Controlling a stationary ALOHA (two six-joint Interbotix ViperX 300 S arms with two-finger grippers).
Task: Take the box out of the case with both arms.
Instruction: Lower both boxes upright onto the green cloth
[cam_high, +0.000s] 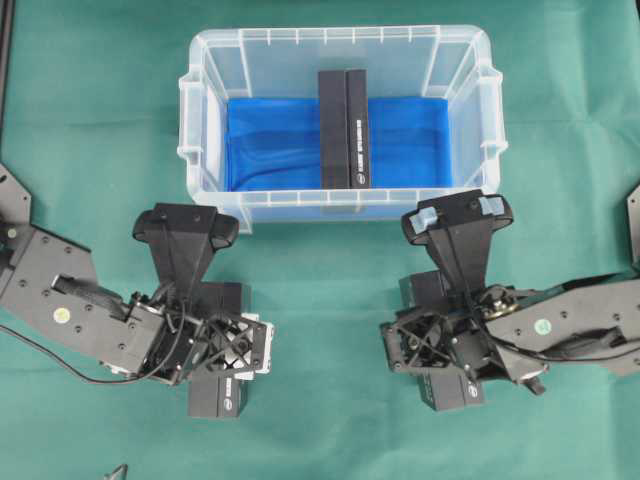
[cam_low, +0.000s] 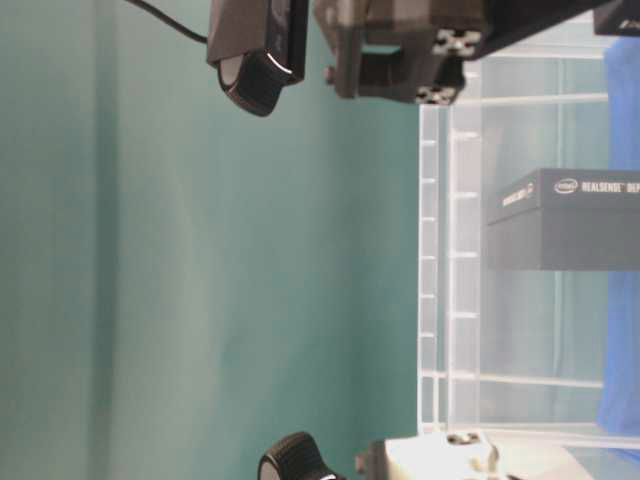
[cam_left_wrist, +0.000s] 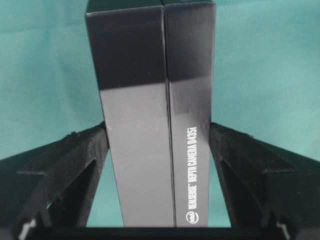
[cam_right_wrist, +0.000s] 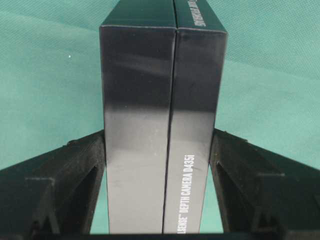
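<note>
Across the scene, three black boxes (cam_high: 344, 128).

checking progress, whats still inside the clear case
One black box stands on the blue liner in the case. The liner under the box is covered. Each arm already grips another box outside.

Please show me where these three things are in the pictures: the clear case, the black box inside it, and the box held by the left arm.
case (cam_high: 207, 190): overhead view, bare left wall.
black box in the case (cam_high: 344, 128): overhead view, top face.
box in the left end effector (cam_left_wrist: 150, 125): left wrist view, front face.
</note>
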